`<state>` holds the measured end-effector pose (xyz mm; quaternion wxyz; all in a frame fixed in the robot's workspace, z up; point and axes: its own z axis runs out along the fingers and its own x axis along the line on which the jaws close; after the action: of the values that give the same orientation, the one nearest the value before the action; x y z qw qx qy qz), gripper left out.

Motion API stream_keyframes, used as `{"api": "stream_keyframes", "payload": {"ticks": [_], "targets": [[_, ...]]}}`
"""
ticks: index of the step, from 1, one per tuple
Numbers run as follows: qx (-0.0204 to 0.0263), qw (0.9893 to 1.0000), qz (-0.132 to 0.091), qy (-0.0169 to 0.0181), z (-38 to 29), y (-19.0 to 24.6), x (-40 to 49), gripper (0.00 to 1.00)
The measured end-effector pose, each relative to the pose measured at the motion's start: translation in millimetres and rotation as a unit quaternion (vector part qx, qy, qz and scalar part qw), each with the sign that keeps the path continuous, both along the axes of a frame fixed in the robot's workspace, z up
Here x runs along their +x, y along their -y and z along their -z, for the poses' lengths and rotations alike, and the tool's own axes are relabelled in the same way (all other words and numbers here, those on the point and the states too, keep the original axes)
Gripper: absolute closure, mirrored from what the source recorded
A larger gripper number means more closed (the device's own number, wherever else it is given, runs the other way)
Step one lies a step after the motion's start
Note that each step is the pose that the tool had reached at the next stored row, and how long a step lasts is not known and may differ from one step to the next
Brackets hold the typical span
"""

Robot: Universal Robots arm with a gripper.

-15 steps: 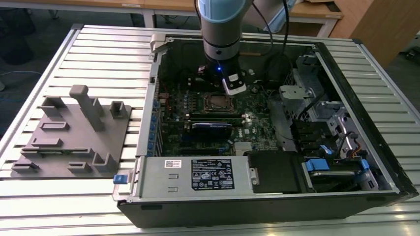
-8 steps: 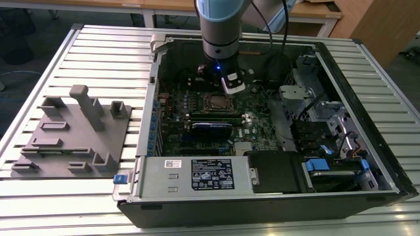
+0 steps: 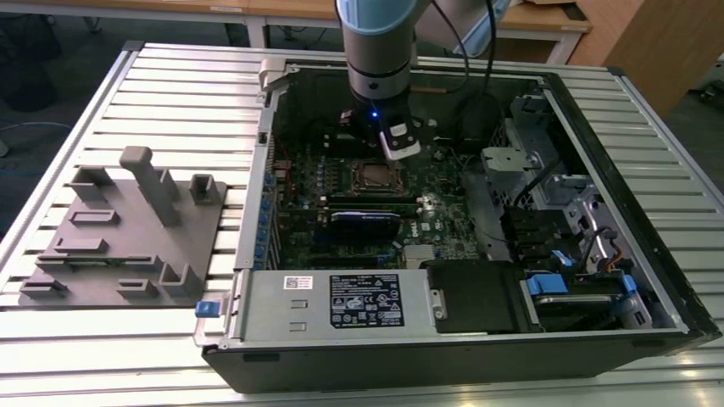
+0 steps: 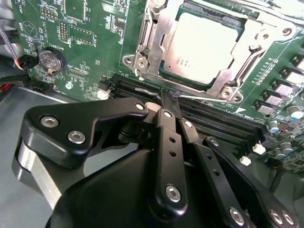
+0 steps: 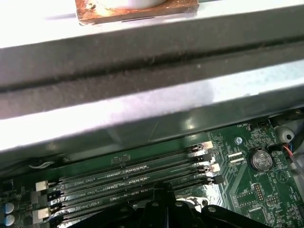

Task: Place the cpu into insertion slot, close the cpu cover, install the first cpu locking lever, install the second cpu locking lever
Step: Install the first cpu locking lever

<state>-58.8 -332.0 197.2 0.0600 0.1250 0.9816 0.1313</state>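
**A:** Looking for the chip, where does it sit?

**B:** The chip (image 4: 204,45) lies flat in the socket (image 4: 164,71) on the green board, grey top facing up. The cover (image 4: 152,42), a silver frame with a window, is folded down over it, and the chip shows through the window.

**A:** And the tool?

**B:** In the second wrist view the gripper (image 4: 167,97) has its black fingers drawn together to a single tip. That tip rests at the socket's edge, right against a thin silver lever (image 4: 199,96) that runs along that side. I cannot tell whether the wire is pinched or only touched.

**A:** What lies next to it?

**B:** Long black memory slots (image 4: 213,118) run just beside that edge, between the socket and the gripper's body. In the first wrist view the same slots (image 5: 133,173) stretch beyond the gripper (image 5: 164,187), with a coin battery (image 5: 260,159) near their end.

**A:** And the wider scene?

**B:** In the exterior view the arm (image 3: 379,42) comes straight down into the open computer case (image 3: 633,93), and the gripper (image 3: 402,146) hangs close over the board near the chip (image 3: 371,176). The case lies on a slatted table (image 3: 169,76). A grey plate (image 3: 114,254) with raised blocks sits on the table at the exterior view's left, well apart from the arm.
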Motion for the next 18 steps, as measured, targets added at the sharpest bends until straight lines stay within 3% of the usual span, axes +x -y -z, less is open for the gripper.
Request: {"api": "stream_keyframes", "payload": {"ticks": [8,13,15,18], "targets": [[-0.0027,0.9998,0.019,0.0075,1.9,-1.4,-4.3,0.9],[-0.0031,0.9998,0.019,0.0088,2.9,-3.2,-9.0,0.9],[-0.0068,0.9997,0.019,0.01,3.0,-3.2,-8.9,0.9],[-0.0186,0.9996,0.019,0.012,3.2,-3.2,-8.9,0.9]]}}
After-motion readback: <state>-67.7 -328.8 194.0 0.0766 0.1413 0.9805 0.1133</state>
